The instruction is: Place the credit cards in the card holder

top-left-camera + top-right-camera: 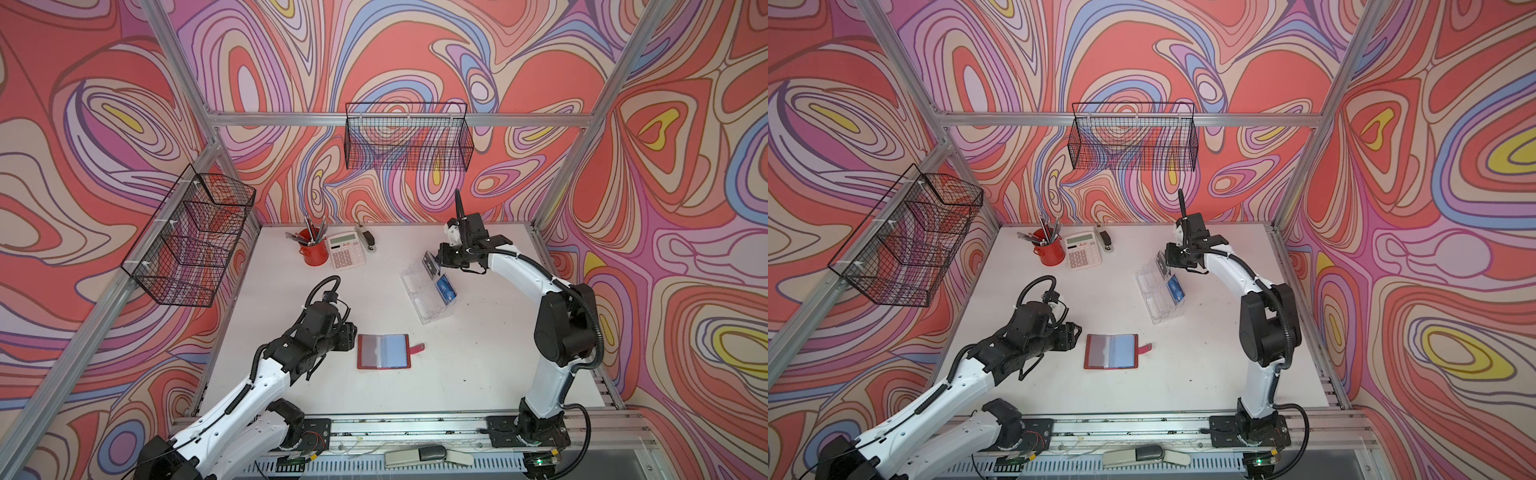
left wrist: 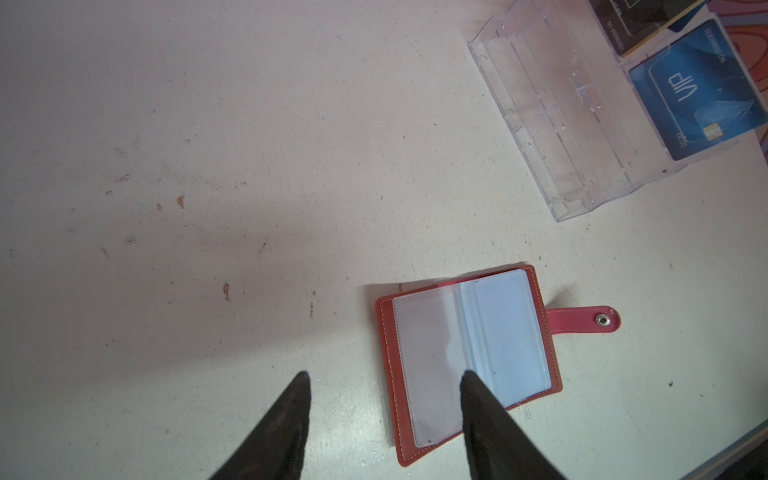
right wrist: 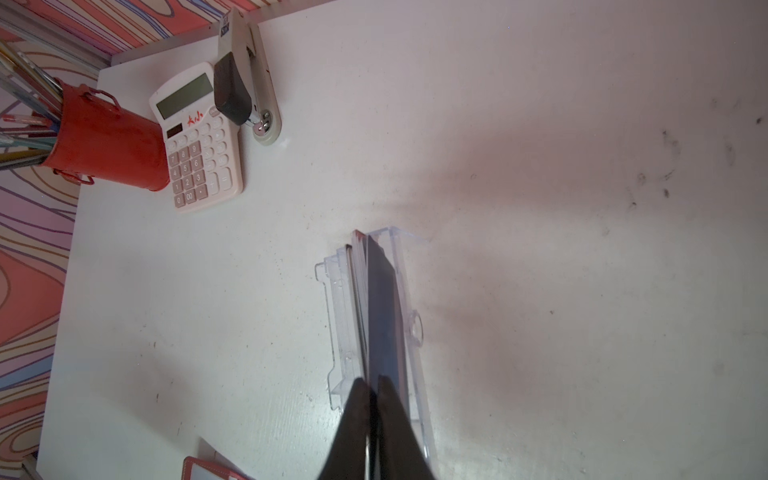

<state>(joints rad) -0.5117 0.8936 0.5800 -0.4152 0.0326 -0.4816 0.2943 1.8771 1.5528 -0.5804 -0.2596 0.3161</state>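
Observation:
The red card holder (image 1: pixel 383 351) (image 1: pixel 1111 351) lies open on the white table, clear sleeves up and snap tab to the right. It also shows in the left wrist view (image 2: pixel 436 353). My left gripper (image 1: pixel 352 332) (image 2: pixel 386 374) hovers open at its left edge, holding nothing. A clear acrylic stand (image 1: pixel 424 297) (image 2: pixel 561 124) holds the credit cards: a blue card (image 1: pixel 445 287) (image 2: pixel 702 87) in a lower tier and a black card (image 1: pixel 430 262) (image 3: pixel 380 311) at the far tier. My right gripper (image 1: pixel 437 257) (image 3: pixel 373 378) is shut on another blue card's edge, which leans away from the other cards behind the black one.
A red pen cup (image 1: pixel 313 251), a beige calculator (image 1: pixel 347 250) and a stapler (image 1: pixel 366 240) stand along the table's back edge. Wire baskets hang on the back wall (image 1: pixel 409 137) and the left wall (image 1: pixel 191 237).

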